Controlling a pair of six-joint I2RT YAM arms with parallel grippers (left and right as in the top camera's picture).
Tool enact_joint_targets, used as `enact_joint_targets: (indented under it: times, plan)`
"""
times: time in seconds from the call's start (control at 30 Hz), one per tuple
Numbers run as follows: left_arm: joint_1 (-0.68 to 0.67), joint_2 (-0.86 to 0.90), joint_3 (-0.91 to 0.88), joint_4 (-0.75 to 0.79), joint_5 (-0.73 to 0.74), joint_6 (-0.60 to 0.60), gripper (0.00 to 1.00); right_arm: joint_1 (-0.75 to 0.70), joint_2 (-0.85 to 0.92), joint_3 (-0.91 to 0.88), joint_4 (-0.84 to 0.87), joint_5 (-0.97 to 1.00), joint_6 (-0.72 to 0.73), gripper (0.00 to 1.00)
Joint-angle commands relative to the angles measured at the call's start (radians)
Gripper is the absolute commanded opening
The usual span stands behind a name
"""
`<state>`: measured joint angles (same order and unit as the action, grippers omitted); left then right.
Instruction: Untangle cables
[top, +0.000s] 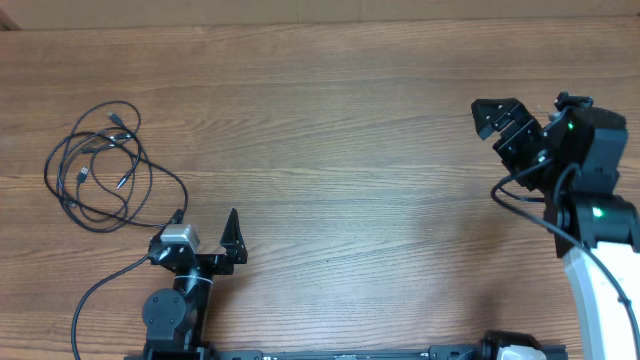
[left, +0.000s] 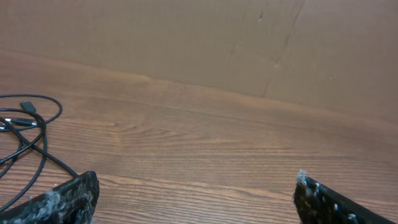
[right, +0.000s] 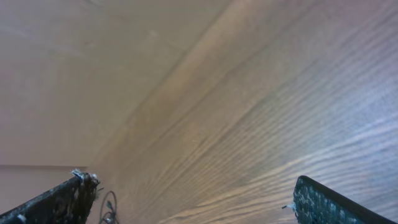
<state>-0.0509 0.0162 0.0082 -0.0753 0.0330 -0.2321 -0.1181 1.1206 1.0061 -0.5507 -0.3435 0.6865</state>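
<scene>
While both of my arms hang over the wooden counter (top: 330, 150), the cables (top: 100, 165) lie in one loose heap on its left side, to the far left of my left end effector (top: 205, 220). The black loops overlap into a rough oval whose long axis runs from far to near. One strand leaves the heap and sweeps toward the near right, ending just beside my left end effector's left finger; whether it touches, I cannot tell. A few small plug tips lie inside the loops, too small for me to say which way each points.

My left end effector is released, its fingers spread wide with nothing between them. From its wrist camera the cables (left: 28, 124) sit at the left edge.

My right end effector (top: 505, 120) is well apart from them, at the far right, tilted and likewise released and holding nothing. Its wrist camera shows only a tiny bit of the cables (right: 109, 208) in the distance.
</scene>
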Motion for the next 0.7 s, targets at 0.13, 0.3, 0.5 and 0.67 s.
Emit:
enact_joint_targets:
  times: [0.13, 0.3, 0.5, 0.67]
  plan:
    - [-0.004, 0.002, -0.003, -0.002, 0.008, 0.015, 0.99, 0.005, -0.103, 0.008, -0.001, 0.01, -0.005, 1.0]
    - [-0.004, 0.002, -0.003, -0.002, 0.008, 0.015, 1.0, 0.005, -0.093, 0.008, -0.003, 0.01, -0.005, 1.0]
    - [-0.004, 0.002, -0.003, -0.002, 0.008, 0.015, 1.0, 0.006, -0.039, -0.003, -0.004, 0.01, -0.005, 1.0]
    - [-0.004, 0.002, -0.003, -0.002, 0.008, 0.015, 0.99, 0.007, -0.097, -0.044, -0.007, 0.01, -0.006, 1.0]
